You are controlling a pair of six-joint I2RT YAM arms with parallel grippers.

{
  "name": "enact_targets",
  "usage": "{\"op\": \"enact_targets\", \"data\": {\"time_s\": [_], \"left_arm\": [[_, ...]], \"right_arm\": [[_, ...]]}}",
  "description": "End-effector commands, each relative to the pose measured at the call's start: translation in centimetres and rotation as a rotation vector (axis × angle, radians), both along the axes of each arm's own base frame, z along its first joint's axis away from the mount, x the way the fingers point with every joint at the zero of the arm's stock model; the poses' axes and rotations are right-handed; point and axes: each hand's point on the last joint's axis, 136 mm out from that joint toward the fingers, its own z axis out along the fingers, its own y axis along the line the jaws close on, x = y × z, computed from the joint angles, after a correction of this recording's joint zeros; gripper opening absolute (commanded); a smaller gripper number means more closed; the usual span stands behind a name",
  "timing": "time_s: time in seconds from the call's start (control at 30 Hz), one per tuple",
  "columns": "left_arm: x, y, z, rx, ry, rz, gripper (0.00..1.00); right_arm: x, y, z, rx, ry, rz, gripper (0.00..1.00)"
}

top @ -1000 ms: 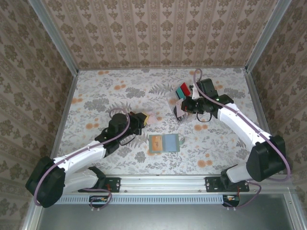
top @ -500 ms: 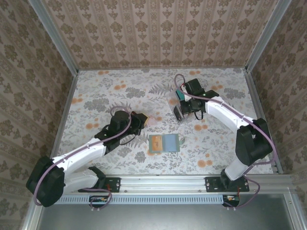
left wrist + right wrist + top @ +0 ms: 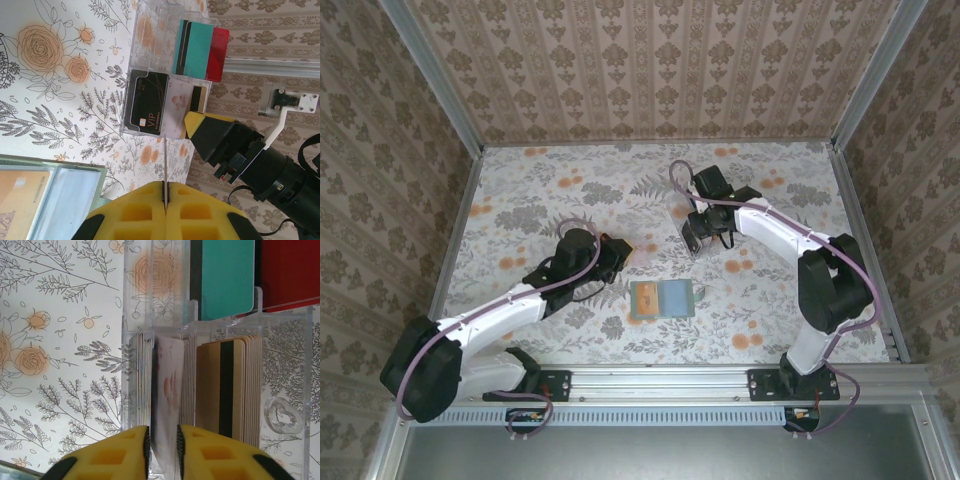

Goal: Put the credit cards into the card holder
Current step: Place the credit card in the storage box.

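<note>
Credit cards (image 3: 197,47) mostly sit in a clear tray (image 3: 145,30) on the far right part of the flowered table (image 3: 540,190). In its far compartments a teal card (image 3: 227,275) and a red card (image 3: 290,270) stand side by side, with a dark stripe on the teal one. A black card (image 3: 148,102) marked VIP lies in a nearer compartment, and beside it a tan card (image 3: 225,385) with a dark stripe fronts a stack standing on edge. The card holder (image 3: 678,299) lies open and flat on the table, nearer the arm bases than the tray and between the two arms. An orange card (image 3: 644,299) is on its left half, and the right half shows a grey-blue panel. The right gripper (image 3: 163,437) hangs over the tray with its yellow pads (image 3: 125,450) a little apart, one on each side of an upright pale card (image 3: 167,375) with faint pink marks. I cannot tell whether the pads pinch that card or only flank it. The left gripper (image 3: 165,187) is just left of the card holder's far corner. Its pads are pressed together on a thin card (image 3: 164,160) seen edge-on, which sticks out beyond the fingertips towards the tray. The two grippers are near each other but apart.
</note>
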Motion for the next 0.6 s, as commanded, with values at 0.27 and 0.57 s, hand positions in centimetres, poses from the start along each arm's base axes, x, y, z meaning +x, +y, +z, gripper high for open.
{"op": "enact_targets", "data": {"time_s": [0.27, 0.57], "left_arm": [[-0.1, -1.8, 2.1, 0.071, -0.16, -0.125, 0.0], [0.3, -4.1, 4.2, 0.046, -0.293, -0.204, 0.0]], "right_arm": [[-4.4, 1.0, 7.4, 0.286, -0.027, -0.116, 0.26], [-8.8, 4.6, 10.4, 0.726, 0.041, -0.147, 0.32]]}}
